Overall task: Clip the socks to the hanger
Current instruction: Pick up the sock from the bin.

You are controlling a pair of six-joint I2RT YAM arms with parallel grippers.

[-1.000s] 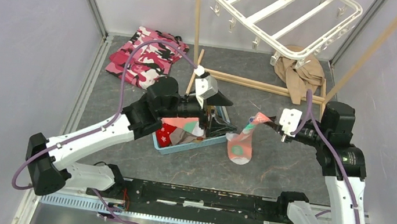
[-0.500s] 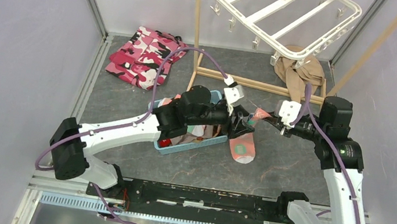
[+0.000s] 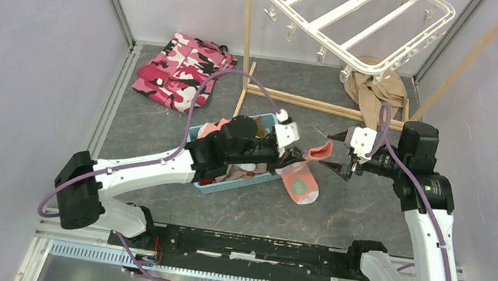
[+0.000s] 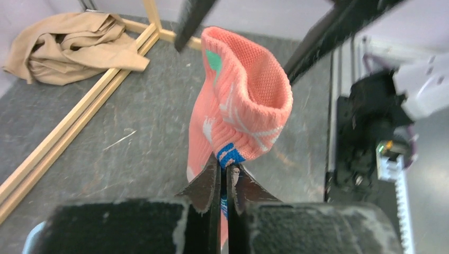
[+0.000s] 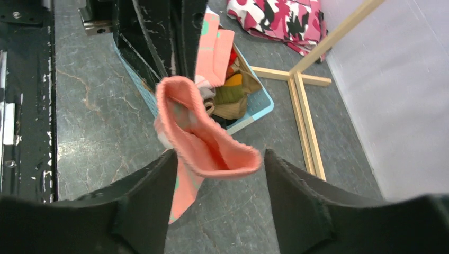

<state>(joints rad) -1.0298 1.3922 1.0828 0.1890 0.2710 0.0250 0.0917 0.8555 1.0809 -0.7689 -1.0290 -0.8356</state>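
Observation:
A salmon-pink sock (image 3: 304, 183) with teal and white patches hangs over the grey floor, its cuff raised. My left gripper (image 3: 295, 159) is shut on it; in the left wrist view the gripper (image 4: 223, 169) pinches the fabric at a blue mark, and the sock (image 4: 243, 106) stands up beyond the tips. My right gripper (image 3: 337, 153) is open, and in its wrist view the gripper (image 5: 219, 156) has the sock's open cuff (image 5: 206, 143) loose between its spread fingers. More socks (image 3: 242, 169) lie in a blue basket (image 3: 225, 186). The white hanger (image 3: 355, 16) hangs at the back.
A wooden pole stand (image 3: 324, 107) spans the floor below the hanger, with a tan cloth (image 3: 374, 92) beside it. A pink camouflage garment (image 3: 182, 72) lies at the back left. Grey walls close in the left and right sides.
My left arm came down a little beside the sock and shut on it. My right gripper, which held the cuff, has opened.

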